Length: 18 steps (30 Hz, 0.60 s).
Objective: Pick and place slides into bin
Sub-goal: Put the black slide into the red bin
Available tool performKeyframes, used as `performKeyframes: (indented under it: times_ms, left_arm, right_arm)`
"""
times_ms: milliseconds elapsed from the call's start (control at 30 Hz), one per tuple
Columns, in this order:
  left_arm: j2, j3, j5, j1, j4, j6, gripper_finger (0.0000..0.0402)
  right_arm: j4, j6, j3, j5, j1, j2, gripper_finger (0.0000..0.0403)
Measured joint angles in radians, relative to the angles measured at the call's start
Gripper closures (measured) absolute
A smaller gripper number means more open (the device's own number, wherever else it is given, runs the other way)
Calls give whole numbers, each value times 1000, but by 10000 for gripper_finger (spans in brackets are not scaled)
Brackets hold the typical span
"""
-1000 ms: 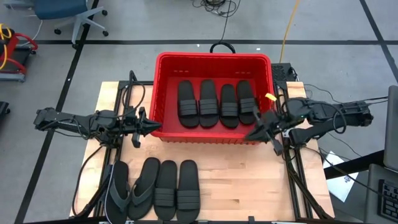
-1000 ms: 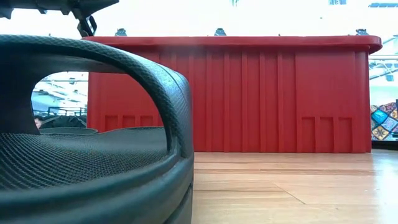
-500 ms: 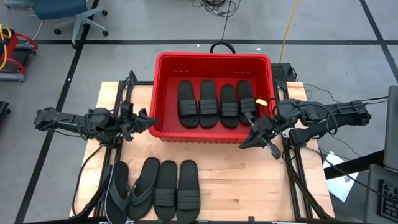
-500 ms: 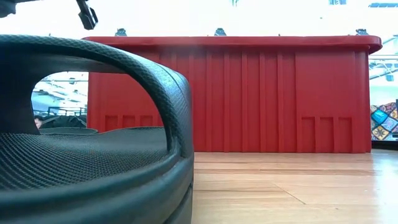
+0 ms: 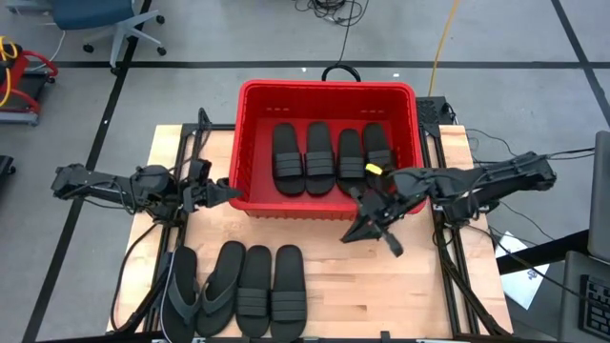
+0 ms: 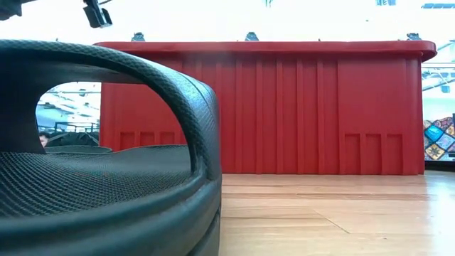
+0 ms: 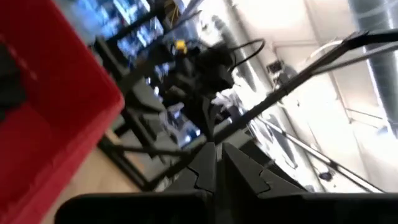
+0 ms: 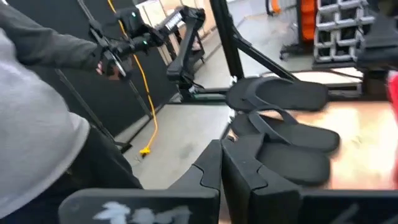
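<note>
The red bin (image 5: 329,95) stands at the table's far middle, and several black slides (image 5: 334,157) lie side by side on its floor. Several more slides (image 5: 238,291) lie in a row on the table by its near edge; the right wrist view shows them too (image 8: 292,134). My left gripper (image 5: 236,191) is shut and empty, level, just off the bin's near left corner. My right gripper (image 5: 347,235) is shut and empty, above the bare table in front of the bin's near wall, pointing toward the row of slides.
Bare wooden table (image 5: 381,286) lies between the bin and the row of slides and to the row's right. One slide (image 6: 106,163) fills the low view's left. Cables run along both side edges. A person's sleeve (image 8: 37,124) shows beyond the table.
My right gripper has gone from the bin's near right corner toward the table's left and near edges, sinking a little, and now hangs in front of the bin's near wall. My left gripper has turned and risen a little. Both stay shut; no slide has moved.
</note>
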Motion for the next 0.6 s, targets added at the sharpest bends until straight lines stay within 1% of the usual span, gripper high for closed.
performKeyframes:
  times_ms: [133, 267, 400, 500, 533, 600]
  left_arm:
    - [15, 0, 81, 0, -35, -20, 380]
    - [19, 0, 189, 0, -33, -5, 380]
    - [19, 0, 285, 0, -40, 38, 380]
    - [21, 0, 319, -7, -52, 35, 380]
    - [25, 0, 320, -12, -65, 35, 380]
    - [42, 0, 327, -22, -84, 41, 380]
  right_arm:
    - [178, 26, 0, 2, 25, 97, 393]
    - [343, 90, 0, 37, 42, 215, 358]
    - [414, 158, 0, 56, 58, 333, 302]
    - [430, 219, -1, 63, 60, 389, 257]
    - [436, 246, -1, 77, 60, 398, 246]
    - [435, 274, -1, 108, 60, 399, 238]
